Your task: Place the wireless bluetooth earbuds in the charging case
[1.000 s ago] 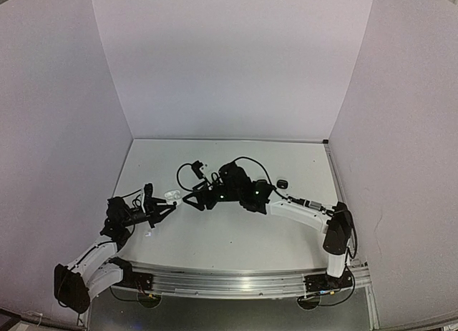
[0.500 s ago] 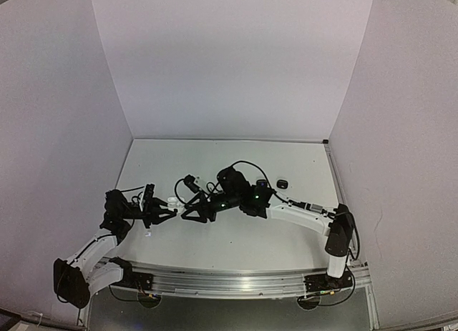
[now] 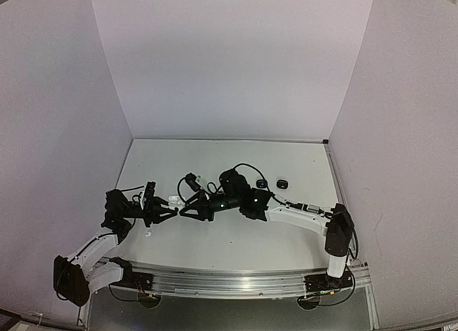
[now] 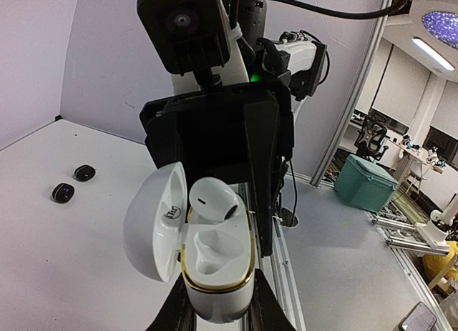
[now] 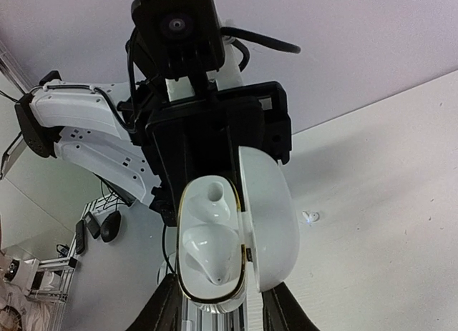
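Left jaws [image 4: 218, 311] are clamped tight on the bottom of the white charging case [image 4: 215, 277], holding it up over the left side of the counter [image 3: 229, 241] with its lid [image 4: 154, 220] flipped open. A white earbud [image 4: 213, 200] sits in the far socket, its head poking out above the gold rim, and the near socket is bare. Right jaws [image 3: 185, 211] are right up against the case mouth, partly apart. They haven't got the bud. Two small black cases [image 4: 73, 182] sit well off on the counter, and a tiny white bit [image 5: 309, 216] lies there too.
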`<act>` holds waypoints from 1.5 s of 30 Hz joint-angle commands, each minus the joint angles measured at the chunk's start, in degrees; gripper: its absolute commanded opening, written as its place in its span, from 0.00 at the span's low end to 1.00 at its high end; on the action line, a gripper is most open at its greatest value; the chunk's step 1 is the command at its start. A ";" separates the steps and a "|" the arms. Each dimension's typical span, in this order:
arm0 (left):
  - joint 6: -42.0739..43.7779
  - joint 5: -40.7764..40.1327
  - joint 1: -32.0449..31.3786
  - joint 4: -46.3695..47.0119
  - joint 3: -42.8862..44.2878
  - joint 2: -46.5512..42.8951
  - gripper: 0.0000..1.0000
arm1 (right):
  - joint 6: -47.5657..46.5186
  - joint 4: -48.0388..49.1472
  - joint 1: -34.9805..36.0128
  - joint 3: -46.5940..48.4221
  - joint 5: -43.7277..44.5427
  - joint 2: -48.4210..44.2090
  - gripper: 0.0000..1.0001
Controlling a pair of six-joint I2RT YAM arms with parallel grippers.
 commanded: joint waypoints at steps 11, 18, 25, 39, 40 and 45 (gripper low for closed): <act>-4.91 -1.28 -0.73 6.04 3.26 0.91 0.00 | 4.38 10.61 -0.13 -2.08 0.38 -1.69 0.23; -5.21 -2.23 -0.89 6.51 3.48 1.03 0.00 | 5.36 11.11 -0.13 -2.02 -0.13 -1.19 0.18; -6.05 -3.52 -0.93 8.44 3.93 1.91 0.00 | 6.40 11.84 -0.15 -2.76 0.32 -1.20 0.19; -6.57 -3.81 -1.33 9.43 4.08 2.67 0.00 | 6.89 13.15 -0.11 -2.42 0.21 -0.67 0.09; -6.58 -3.90 -1.33 9.31 4.01 2.59 0.00 | 6.81 13.18 -0.13 -2.61 0.34 -0.78 0.08; -7.53 -5.71 -1.33 9.11 4.11 2.46 0.00 | 6.28 13.56 -0.14 -3.95 1.38 -1.90 0.01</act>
